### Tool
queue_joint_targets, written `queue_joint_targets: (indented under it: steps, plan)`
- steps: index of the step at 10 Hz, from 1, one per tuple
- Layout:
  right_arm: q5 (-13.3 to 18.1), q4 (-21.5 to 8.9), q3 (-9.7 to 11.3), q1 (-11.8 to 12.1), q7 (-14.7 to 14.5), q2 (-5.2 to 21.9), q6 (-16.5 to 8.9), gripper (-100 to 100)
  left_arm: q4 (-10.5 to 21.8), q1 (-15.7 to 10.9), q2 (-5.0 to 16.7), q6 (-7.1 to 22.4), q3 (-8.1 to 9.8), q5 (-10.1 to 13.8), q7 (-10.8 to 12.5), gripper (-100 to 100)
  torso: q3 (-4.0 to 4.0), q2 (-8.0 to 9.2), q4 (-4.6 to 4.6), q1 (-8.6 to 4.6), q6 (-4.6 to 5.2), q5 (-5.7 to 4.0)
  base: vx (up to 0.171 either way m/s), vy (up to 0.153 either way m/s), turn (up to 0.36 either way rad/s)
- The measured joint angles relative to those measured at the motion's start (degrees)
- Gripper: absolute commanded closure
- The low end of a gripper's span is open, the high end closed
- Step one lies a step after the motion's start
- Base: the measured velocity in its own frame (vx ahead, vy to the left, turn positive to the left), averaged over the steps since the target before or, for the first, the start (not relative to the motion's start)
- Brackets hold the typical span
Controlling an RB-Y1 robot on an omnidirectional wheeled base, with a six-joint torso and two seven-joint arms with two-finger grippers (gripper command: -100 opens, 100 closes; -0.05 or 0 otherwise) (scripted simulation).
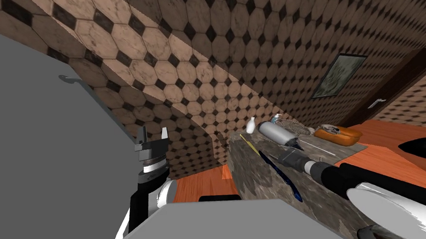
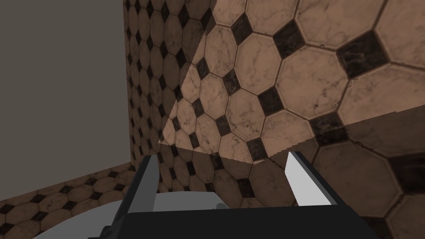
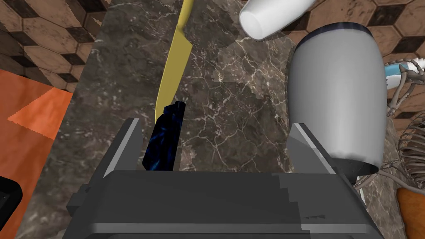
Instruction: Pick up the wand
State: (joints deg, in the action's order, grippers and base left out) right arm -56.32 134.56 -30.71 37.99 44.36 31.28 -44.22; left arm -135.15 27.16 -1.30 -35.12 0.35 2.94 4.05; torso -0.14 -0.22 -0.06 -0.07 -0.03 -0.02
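The right tool [image 3: 214,124] hovers spread over the dark marble bench [image 3: 232,83]; the slender yellow wand with a dark blue end [image 3: 169,112] lies on it between the fingers, close beside one; the left tool [image 2: 222,155] is spread too.

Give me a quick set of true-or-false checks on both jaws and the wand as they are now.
1. The right jaws are shut on the wand. False: they stand open, with the wand's dark blue end between them.
2. The wand lies on a dark marbled countertop. True.
3. The wand is yellow all over. False: one part is yellow, the other dark blue.
4. A grey cylinder with dark rims lies beside the right jaws. True.
5. The left jaws hold the white bottle. False: they are open and empty by the tiled wall; the bottle is at the countertop's far end.
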Motion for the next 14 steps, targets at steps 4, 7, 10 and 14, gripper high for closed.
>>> queue_joint_targets:
  steps: [4,7,10,14]
  plan:
    - [-3.95,-1.66,-2.01,2.75,3.25,2.51,-6.64,-100,0.00,0.00,0.00,0.00,0.00,0.00,0.00,0,-0.06,-0.10,-0.03,0.01,0.00,0.00,0.082,-0.002,0.052]
    - [-5.92,-2.10,-3.03,5.07,5.76,3.62,-11.58,-100,0.00,0.00,0.00,0.00,0.00,0.00,0.00,0,-0.04,-0.06,-0.02,0.00,0.01,0.00,0.081,-0.011,0.065]
    - [-8.19,-3.23,-4.04,7.77,8.23,5.07,-16.37,-100,0.00,0.00,0.00,0.00,0.00,0.00,0.00,0,-0.08,-0.13,-0.03,0.02,0.00,0.00,0.083,-0.008,0.061]
    - [-11.32,-4.63,-5.54,11.87,10.40,6.36,-21.95,-100,0.00,0.00,0.00,0.00,0.00,0.00,0.00,0,-0.03,-0.04,-0.01,-0.03,0.00,-0.01,0.066,-0.020,0.069]
